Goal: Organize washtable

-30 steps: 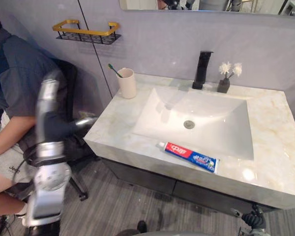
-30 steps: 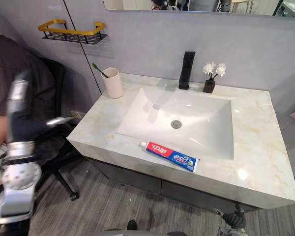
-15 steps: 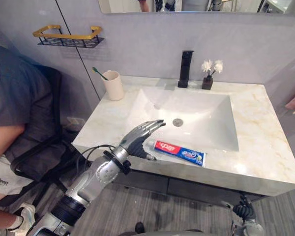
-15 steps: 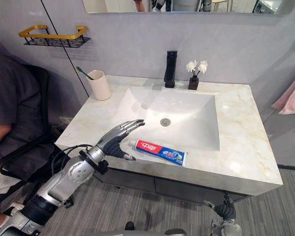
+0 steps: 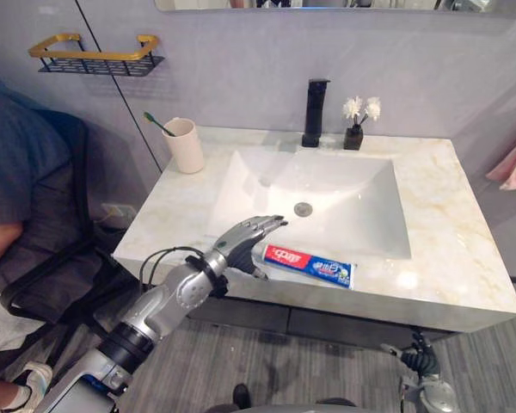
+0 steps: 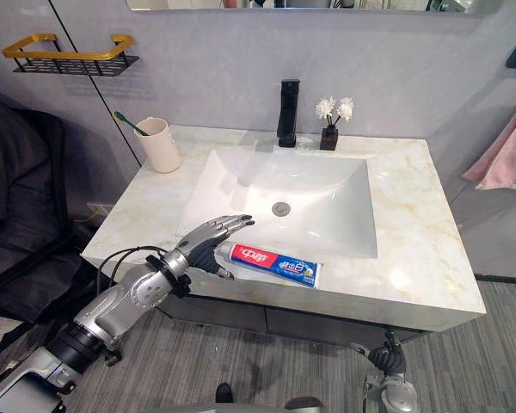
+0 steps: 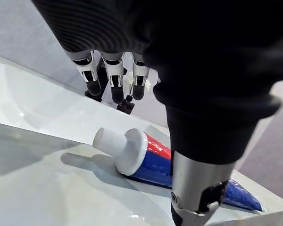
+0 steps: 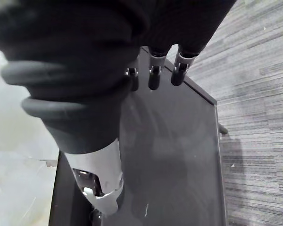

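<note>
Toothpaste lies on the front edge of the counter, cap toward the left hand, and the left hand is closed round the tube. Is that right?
Not quite. The left hand is not closed round the toothpaste: the left wrist view shows its fingers straight above the cap end, holding nothing. The rest stands: the tube lies on the front edge of the counter, cap toward that hand.
</note>
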Robot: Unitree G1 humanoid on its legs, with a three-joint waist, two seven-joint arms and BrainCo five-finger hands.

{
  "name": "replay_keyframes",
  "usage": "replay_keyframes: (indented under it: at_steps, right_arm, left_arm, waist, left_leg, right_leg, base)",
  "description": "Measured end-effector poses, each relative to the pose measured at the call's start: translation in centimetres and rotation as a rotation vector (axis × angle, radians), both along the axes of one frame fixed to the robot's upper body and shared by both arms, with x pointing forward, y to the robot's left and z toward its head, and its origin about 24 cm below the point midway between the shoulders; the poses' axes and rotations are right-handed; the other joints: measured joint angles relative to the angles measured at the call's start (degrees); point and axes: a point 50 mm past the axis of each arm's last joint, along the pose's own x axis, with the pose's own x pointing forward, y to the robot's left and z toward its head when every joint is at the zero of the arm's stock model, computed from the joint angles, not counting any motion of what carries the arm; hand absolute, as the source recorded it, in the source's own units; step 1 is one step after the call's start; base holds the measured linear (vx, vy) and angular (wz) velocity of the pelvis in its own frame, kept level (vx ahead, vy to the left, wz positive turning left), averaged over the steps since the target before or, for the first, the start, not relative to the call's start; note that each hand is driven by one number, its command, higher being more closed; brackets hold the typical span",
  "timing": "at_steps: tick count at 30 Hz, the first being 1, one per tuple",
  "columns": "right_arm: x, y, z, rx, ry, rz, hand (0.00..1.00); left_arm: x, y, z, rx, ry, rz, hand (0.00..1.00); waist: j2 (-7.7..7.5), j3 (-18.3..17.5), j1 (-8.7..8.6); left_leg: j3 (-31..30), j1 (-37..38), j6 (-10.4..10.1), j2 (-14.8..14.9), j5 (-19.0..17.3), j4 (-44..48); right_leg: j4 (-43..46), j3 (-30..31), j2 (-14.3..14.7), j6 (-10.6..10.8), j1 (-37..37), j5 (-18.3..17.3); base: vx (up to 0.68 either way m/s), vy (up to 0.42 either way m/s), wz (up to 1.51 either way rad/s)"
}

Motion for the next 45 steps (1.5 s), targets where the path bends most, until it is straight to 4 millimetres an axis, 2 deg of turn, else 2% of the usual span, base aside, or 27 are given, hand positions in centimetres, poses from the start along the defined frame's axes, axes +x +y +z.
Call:
replay_keyframes:
  at_steps: [13,15,19,22,24,25,33,45]
  right_arm:
    - [0.7,0.5,-0.2,0.012,0.004,0.017,0.0]
    - [0.4,1.0,-0.6,0.03,0.031,0.02,0.0]
    - [-0.6,1.7,-1.4,0.062,0.08,0.01,0.0]
    - [-0.5,1.6,-1.4,0.06,0.078,0.011,0.0]
    - [-0.4,1.6,-1.3,0.06,0.076,0.011,0.0]
    - [-0.5,1.6,-1.4,0.059,0.078,0.01,0.0]
    - [-0.7,1.5,-1.4,0.058,0.081,0.006,0.0]
    - [-1.0,0.8,-1.2,0.055,0.07,-0.038,0.0]
  left_arm:
    - [0.9,-0.4,-0.2,-0.018,0.018,0.028,0.0]
    - [1.0,-0.2,-0.6,-0.011,0.036,0.042,0.0]
    - [1.8,-1.0,-0.3,0.002,0.023,0.022,0.0]
    - [2.4,-1.1,-0.1,0.01,0.019,0.031,0.0]
    - [2.6,-1.2,-0.1,0.011,0.018,0.031,0.0]
    - [2.9,-1.3,-0.1,0.011,0.019,0.034,1.0]
    - [3.6,-0.4,-1.8,0.125,0.068,0.067,1.0]
    - [4.3,0.1,-1.0,0.183,0.019,0.075,1.0]
  waist:
    - [0.1,0.0,-0.32]
    - [0.2,0.02,-0.48]
    - [0.49,0.07,-0.25]
    - [0.58,0.12,-1.38]
    - [0.75,0.12,-1.45]
    - [0.94,0.19,-1.43]
    - [1.2,0.5,-2.83]
    - [1.75,0.81,-3.45]
  left_leg:
    - [1.31,-0.39,0.0,0.17,0.0,-0.34]
    - [1.44,-0.6,0.0,0.49,0.0,-0.33]
    - [1.71,-0.93,0.0,0.56,0.0,-0.07]
    - [2.01,-0.95,-0.01,0.59,-0.01,-0.16]
    - [2.43,-1.04,0.02,0.68,-0.05,-0.34]
    - [2.92,-1.14,0.04,0.72,-0.08,-0.35]
    - [3.9,-1.83,0.2,0.73,-0.31,-0.07]
    - [5.88,-1.54,0.04,0.79,-0.47,-0.02]
  right_leg:
    - [-1.31,1.37,0.05,0.06,-0.57,1.13]
    - [-1.29,1.46,0.08,0.04,-0.83,1.16]
    - [-1.27,1.58,0.09,0.1,-1.14,1.35]
    - [-1.31,1.9,0.1,0.14,-1.31,1.47]
    - [-1.29,2.43,0.15,0.13,-1.75,1.48]
    - [-1.33,2.92,0.19,0.18,-2.08,1.63]
    - [-1.42,4.02,0.09,0.4,-3.17,2.03]
    - [-1.43,6.06,0.21,0.35,-3.96,2.45]
  base:
    - [-0.04,-0.014,-0.05]
    - [-0.02,-0.026,-0.04]
    - [0.0,-0.004,-0.01]
    - [-0.03,-0.017,-0.06]
    - [-0.04,-0.012,-0.13]
    - [-0.03,-0.004,-0.15]
    - [-0.01,-0.007,-0.08]
    - [-0.01,-0.01,-0.09]
